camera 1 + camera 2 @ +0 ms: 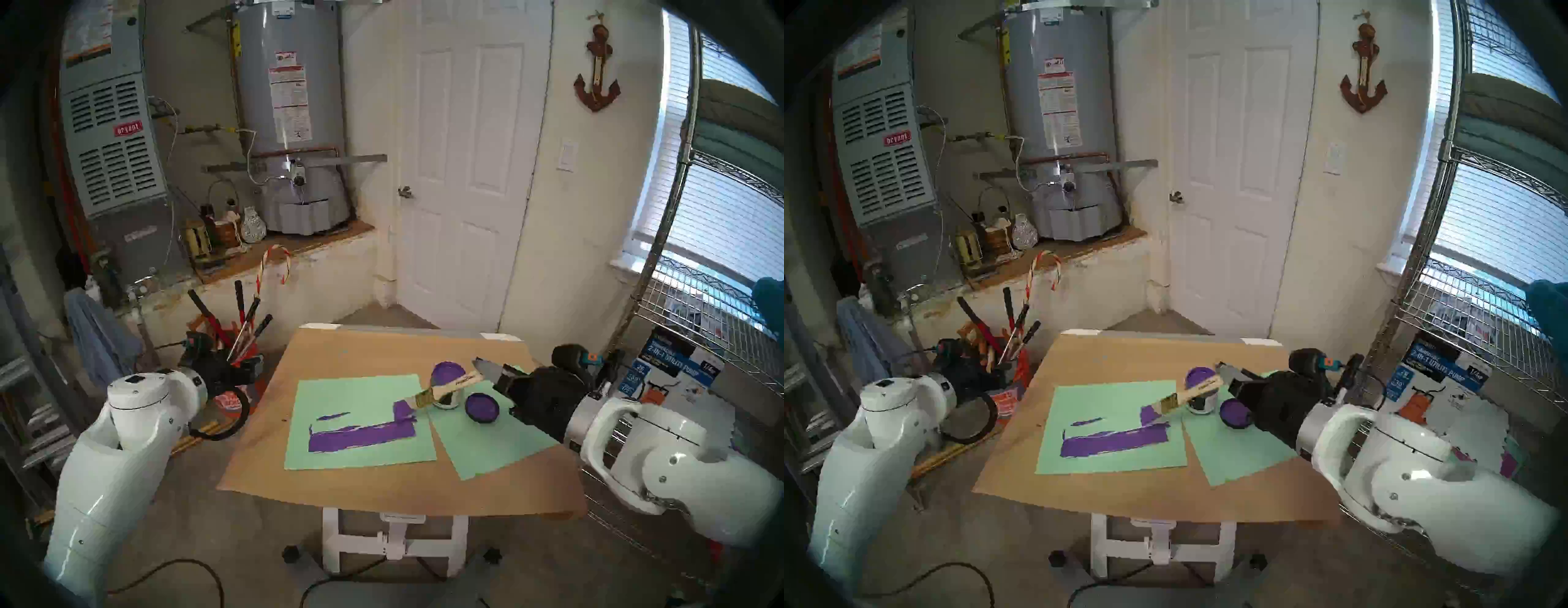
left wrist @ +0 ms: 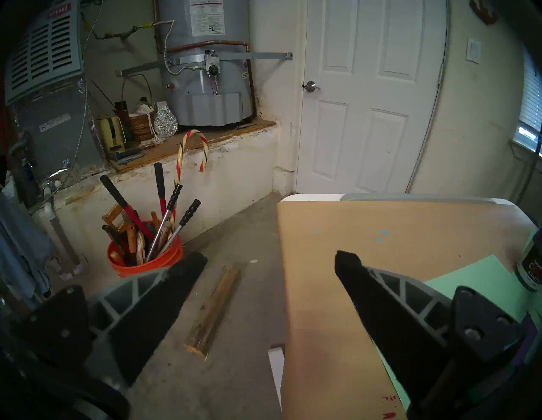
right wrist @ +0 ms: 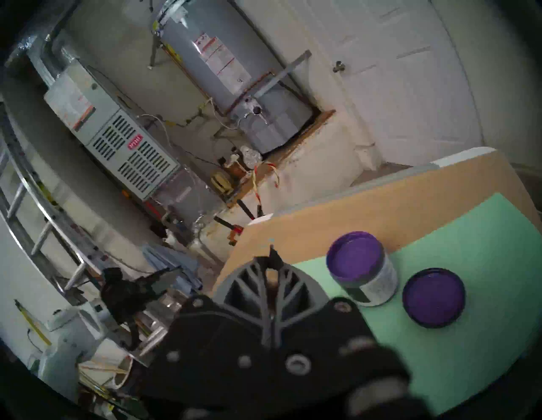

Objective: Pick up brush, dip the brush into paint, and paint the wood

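Two arms: both in the head view, left one at the lower left, right one at the lower right.
Right gripper: fingers pinched together on the end of the brush handle, pointing toward the frame's left, raised over the table.
Brush: slants down-left from the gripper, crossing in front of the paint jar. Its purple bristles sit over the right end of the wood; whether they touch it, can't tell.
Paint: open jar of purple, middle-right of the head view, standing on the right-hand green sheet. Right wrist view shows it just beside its lid.
Lid: flat, coated purple, lying just right of the jar on the same sheet.
Wood: long strip, pretty much all purple now, lying across the left green sheet in the center of the frame. A few stray purple streaks on the paper above it.
Left gripper: jaws spread wide, nothing between them, off the table's left edge over the floor.
Table: brown top, both sheets on it.
Orange bucket: full of long-handled tools, left of center in the left wrist view.
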You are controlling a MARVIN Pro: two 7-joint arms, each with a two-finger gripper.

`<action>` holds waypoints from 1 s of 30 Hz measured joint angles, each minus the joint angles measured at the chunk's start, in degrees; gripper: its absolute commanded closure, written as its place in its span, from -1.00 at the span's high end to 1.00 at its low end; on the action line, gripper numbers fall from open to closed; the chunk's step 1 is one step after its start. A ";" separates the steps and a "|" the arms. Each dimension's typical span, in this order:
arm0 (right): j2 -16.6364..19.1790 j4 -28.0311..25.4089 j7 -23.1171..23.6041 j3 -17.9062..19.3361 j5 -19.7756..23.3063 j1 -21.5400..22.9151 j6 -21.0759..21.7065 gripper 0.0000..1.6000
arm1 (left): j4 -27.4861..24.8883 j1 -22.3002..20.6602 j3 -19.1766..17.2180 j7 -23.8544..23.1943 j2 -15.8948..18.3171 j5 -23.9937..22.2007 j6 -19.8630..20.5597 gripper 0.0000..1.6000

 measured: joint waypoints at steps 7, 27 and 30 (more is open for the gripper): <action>-2.15 -0.65 -0.25 -3.87 -0.42 0.99 -0.15 -1.00 | 0.00 0.01 -0.02 0.00 0.00 0.00 0.00 1.00; -14.14 2.09 -4.97 -22.75 -8.24 12.06 3.66 -1.00 | 0.00 0.00 0.00 -0.01 0.01 0.00 0.00 1.00; -15.97 3.56 -5.91 -25.64 -9.48 13.83 3.94 -1.00 | 0.00 0.00 0.00 -0.01 0.01 0.00 0.00 1.00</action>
